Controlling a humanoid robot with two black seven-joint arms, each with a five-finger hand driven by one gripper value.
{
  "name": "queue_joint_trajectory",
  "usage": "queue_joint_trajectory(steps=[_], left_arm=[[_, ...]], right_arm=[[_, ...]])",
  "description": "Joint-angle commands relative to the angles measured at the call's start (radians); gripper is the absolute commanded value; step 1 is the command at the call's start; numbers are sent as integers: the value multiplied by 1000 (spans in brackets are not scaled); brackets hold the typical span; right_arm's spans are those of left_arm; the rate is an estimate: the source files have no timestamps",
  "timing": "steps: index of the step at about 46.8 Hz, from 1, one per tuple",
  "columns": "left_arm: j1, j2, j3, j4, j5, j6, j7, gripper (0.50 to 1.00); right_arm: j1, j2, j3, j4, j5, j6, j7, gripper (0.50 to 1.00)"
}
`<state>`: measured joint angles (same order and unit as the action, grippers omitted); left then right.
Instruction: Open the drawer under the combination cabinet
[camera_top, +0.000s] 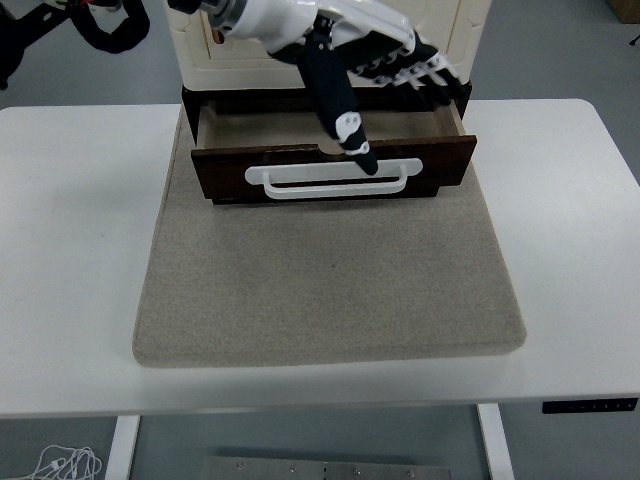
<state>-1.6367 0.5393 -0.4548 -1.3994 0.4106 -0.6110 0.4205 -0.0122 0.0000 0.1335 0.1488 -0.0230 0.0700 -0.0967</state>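
Fingers (425, 68) of the left hand (365, 50) are spread and relaxed, four of them fanned toward three o'clock above the open drawer's back right corner, and the one black thumb (340, 110) pointing down toward five o'clock with its tip over the drawer front's top edge, just above the handle; the hand holds nothing, and whether the thumb tip touches the wood I cannot tell. One arm only shows, its white wrist entering at the top of the view near eleven o'clock. Below the hand sits one drawer (332, 165), dark brown, pulled out from under the cabinet toward six o'clock so that its pale inner floor shows. On its front lies one white handle (326, 180), a long bar lying across. Behind the drawer, at twelve o'clock, stands one cream cabinet (465, 30), partly hidden by the hand. Cabinet and drawer rest on one beige mat (330, 290) with rounded corners, which lies in the middle of one white table (570, 250). At seven o'clock, under the table's near edge, a tangle of white cable (60, 465) lies on the floor.
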Motion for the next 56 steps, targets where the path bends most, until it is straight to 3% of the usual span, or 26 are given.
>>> queue_joint_trajectory(steps=[1,12,18,25,28,35,51,56], left_arm=[[11,-7,-125,19,-10,0,-14,1000],[18,-13,-387,109,-33,0,-86,1000],[18,-13,-527,212,-33,0,-141,1000],[18,-10,-649,348,-32,0,-247,1000],[17,-5,-689,411,-33,39,-298,1000],[14,1,-739,624,-47,131,-365,1000],[21,-2,-711,1056,-213,142,-382,1000],[46,-7,-706,1145,-217,194,-405,1000]], right_arm=[[0,0,0,0,0,-1,0,928],[0,0,0,0,0,1,0,928],[0,0,0,0,0,-1,0,928],[0,0,0,0,0,-1,0,928],[0,0,0,0,0,1,0,928],[1,0,0,0,0,-1,0,926],[0,0,0,0,0,-1,0,928],[0,0,0,0,0,1,0,928]])
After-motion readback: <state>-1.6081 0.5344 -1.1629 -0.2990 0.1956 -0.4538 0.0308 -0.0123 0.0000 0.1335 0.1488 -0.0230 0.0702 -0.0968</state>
